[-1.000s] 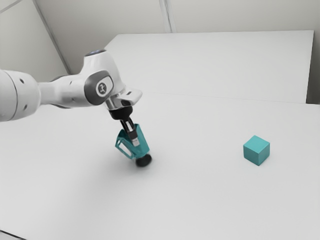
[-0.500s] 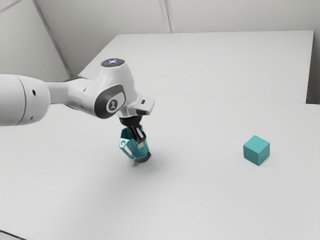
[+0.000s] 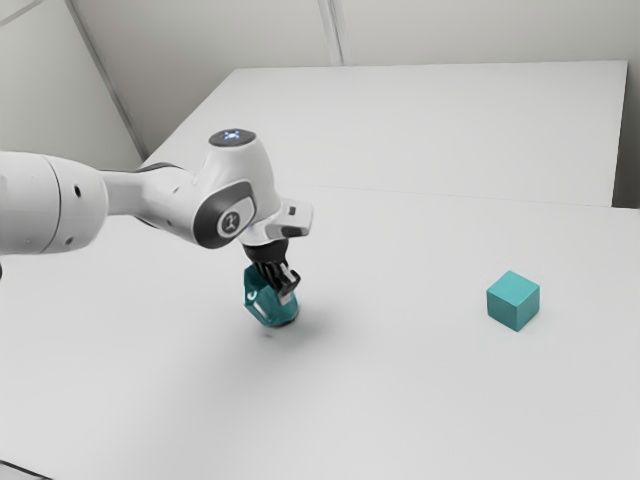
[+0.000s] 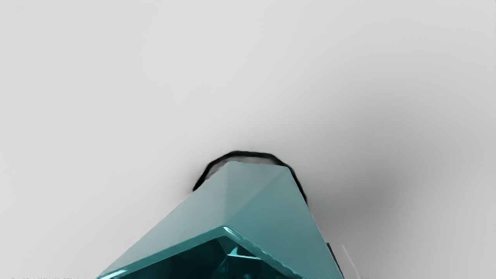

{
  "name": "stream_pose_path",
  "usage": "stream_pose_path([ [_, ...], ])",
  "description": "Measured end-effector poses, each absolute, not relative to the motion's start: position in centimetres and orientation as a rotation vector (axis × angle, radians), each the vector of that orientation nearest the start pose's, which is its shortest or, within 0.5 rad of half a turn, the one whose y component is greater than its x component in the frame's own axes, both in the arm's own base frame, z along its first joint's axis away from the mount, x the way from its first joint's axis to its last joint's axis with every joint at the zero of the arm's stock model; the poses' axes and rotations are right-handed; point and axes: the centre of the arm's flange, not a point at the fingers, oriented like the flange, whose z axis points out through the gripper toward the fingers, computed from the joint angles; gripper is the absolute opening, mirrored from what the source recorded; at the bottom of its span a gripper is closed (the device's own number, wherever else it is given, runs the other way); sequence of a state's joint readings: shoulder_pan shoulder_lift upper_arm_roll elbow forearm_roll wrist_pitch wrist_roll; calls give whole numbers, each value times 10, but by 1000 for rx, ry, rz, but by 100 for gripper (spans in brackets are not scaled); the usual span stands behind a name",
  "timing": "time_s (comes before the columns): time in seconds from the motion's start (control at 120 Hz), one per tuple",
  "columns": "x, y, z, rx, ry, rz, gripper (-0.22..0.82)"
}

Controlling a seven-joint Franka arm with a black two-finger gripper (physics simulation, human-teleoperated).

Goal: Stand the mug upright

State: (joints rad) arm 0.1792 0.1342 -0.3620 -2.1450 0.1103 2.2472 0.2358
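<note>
In exterior view, holds tilted mug (image 3: pixel 264 308) in part-open gripper (image 3: pixel 284 290), low at table (image 3: pixel 400 400); bears logo (image 3: pixel 231 223) on arm (image 3: pixel 150 195), too small to read. In wrist view, shows mug's rim (image 4: pixel 162 255), finger (image 4: pixel 345 261) alongside.

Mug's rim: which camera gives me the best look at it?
The wrist view: it looks closely at the mug, showing a corner of the rim and the dark inside. In the exterior view the mug is small, partly covered by the pincer, its rim hard to make out.
</note>
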Motion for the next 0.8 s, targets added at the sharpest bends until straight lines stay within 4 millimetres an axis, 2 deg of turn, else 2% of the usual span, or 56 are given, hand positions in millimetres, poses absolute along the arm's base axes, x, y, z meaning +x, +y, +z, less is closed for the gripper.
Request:
stream_pose_path([
  [0.15, 543, -101, 345, -3018, 718, 28, 8],
  [0.267, 541, -104, 351, -3018, 699, 12, 20],
  [0.425, 535, -115, 381, -2996, 694, -49, 30],
  [0.567, 532, -124, 418, -2978, 676, -89, 44],
  [0.708, 550, -139, 490, -2985, 647, -154, 52],
  [0.8, 553, -147, 530, -2993, 626, -168, 55],
])
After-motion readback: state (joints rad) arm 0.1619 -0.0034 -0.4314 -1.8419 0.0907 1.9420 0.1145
